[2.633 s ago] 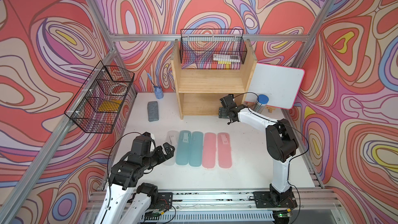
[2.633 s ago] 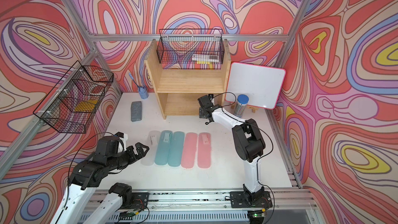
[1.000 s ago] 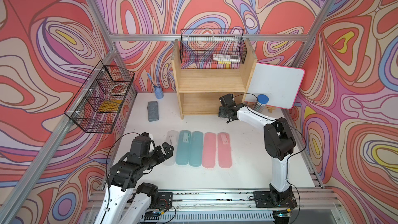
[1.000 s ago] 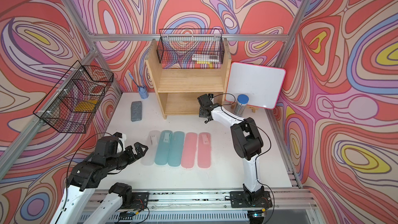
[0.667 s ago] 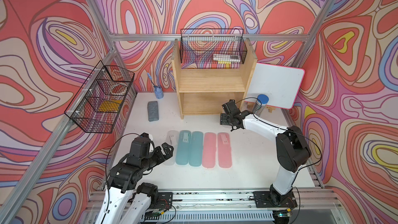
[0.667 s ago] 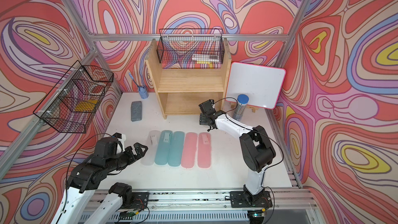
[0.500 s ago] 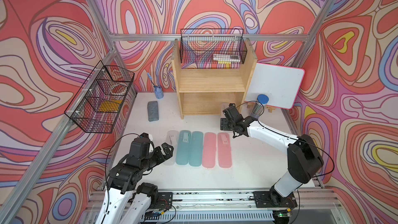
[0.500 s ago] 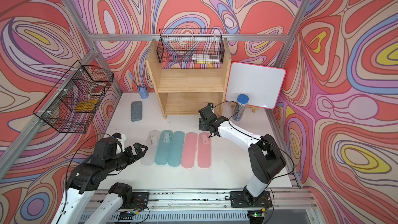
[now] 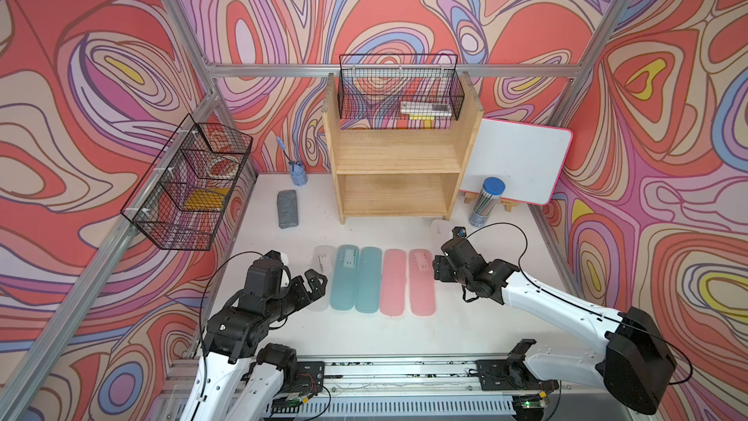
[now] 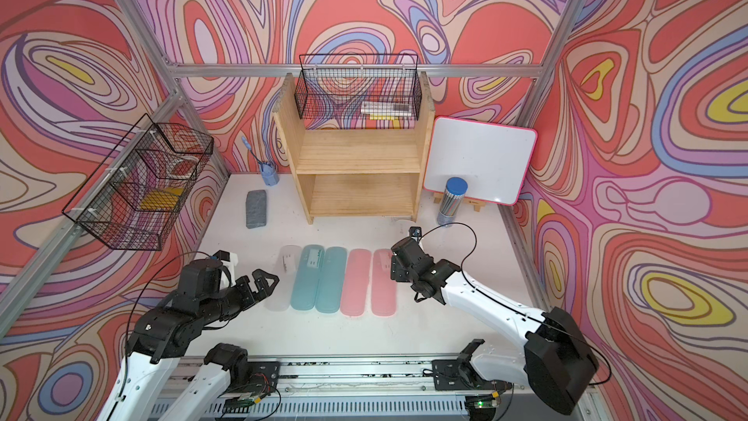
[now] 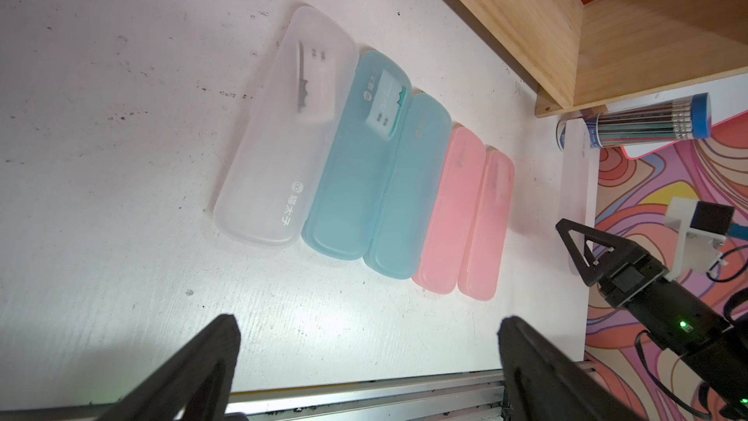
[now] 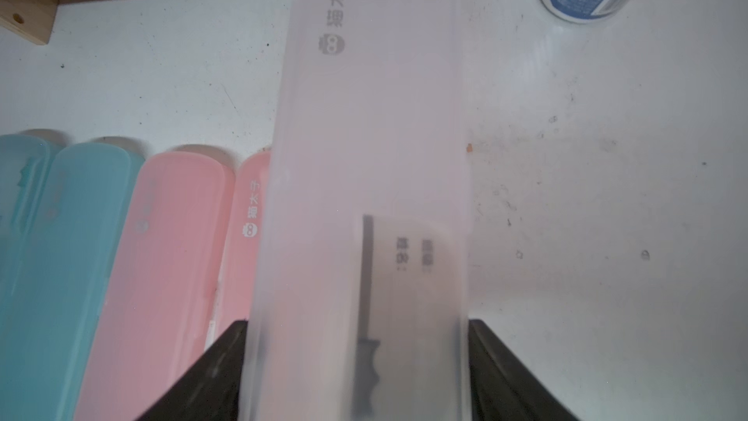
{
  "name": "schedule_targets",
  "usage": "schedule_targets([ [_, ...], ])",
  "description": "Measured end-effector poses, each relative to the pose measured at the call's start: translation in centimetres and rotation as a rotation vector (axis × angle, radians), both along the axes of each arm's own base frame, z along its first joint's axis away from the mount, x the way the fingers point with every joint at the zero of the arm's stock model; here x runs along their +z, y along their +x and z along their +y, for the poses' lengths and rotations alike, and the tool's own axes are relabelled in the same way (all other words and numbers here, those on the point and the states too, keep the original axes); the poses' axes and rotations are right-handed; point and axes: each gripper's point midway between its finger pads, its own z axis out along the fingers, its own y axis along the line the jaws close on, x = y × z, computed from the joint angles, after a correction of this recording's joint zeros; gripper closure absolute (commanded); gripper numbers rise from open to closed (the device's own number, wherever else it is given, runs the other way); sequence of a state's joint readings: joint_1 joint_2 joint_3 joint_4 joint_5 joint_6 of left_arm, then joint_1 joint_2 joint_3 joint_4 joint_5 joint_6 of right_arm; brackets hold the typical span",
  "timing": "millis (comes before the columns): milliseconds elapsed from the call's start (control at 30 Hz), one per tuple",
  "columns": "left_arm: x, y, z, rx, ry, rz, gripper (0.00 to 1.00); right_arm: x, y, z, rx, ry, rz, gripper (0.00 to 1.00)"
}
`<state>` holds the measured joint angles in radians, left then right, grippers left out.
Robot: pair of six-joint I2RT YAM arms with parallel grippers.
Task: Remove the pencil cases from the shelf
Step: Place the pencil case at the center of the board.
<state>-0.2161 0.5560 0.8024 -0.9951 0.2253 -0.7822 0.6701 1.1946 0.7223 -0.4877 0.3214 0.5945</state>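
Note:
Five pencil cases lie side by side on the white table: frosted clear (image 9: 321, 277), two teal (image 9: 344, 277) (image 9: 368, 281), two pink (image 9: 393, 281) (image 9: 421, 281). My right gripper (image 9: 442, 265) (image 12: 356, 324) is shut on another frosted clear pencil case (image 12: 372, 115), just right of the row, its far end (image 9: 439, 226) pointing at the shelf (image 9: 396, 155). Both tiers of the pine shelf are bare. My left gripper (image 9: 313, 283) (image 11: 368, 324) hovers open and empty at the row's left front.
A grey eraser block (image 9: 287, 208) and a blue cup (image 9: 298, 174) sit left of the shelf. A blue-capped pencil tube (image 9: 485, 202) and a whiteboard (image 9: 518, 164) stand to its right. Wire baskets hang on the left wall (image 9: 190, 184) and above the shelf (image 9: 398, 91).
My right arm has drawn back from the shelf's lower tier toward the front, carrying the frosted case to beside the right pink case. The left arm has barely moved.

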Motion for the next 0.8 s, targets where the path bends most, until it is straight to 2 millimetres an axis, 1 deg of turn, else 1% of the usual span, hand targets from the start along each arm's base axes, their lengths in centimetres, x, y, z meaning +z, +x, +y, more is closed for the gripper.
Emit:
schedule_targets([
  [167, -0.2, -0.1, 0.0, 0.002, -0.001, -0.002, 0.01, -0.5, -1.6, -1.3, -0.025, 0.013, 0.002, 0.36],
  [300, -0.2, -0.1, 0.0, 0.004, -0.004, -0.008, 0.01, -1.2, -2.4, -1.9, -0.039, 0.018, 0.015, 0.36],
  [433, -0.5, -0.1, 0.0, 0.008, -0.008, -0.002, 0.01, -2.3, -3.2, -2.2, -0.051, 0.016, 0.041, 0.36],
  [667, -0.6, -0.1, 0.0, 0.009, -0.009, -0.002, 0.01, -5.0, -5.1, -2.6, -0.042, 0.011, 0.101, 0.37],
  [800, -0.6, -0.1, 0.0, 0.009, -0.008, -0.002, 0.01, -5.7, -5.4, -2.3, -0.029, 0.023, 0.112, 0.37],
])
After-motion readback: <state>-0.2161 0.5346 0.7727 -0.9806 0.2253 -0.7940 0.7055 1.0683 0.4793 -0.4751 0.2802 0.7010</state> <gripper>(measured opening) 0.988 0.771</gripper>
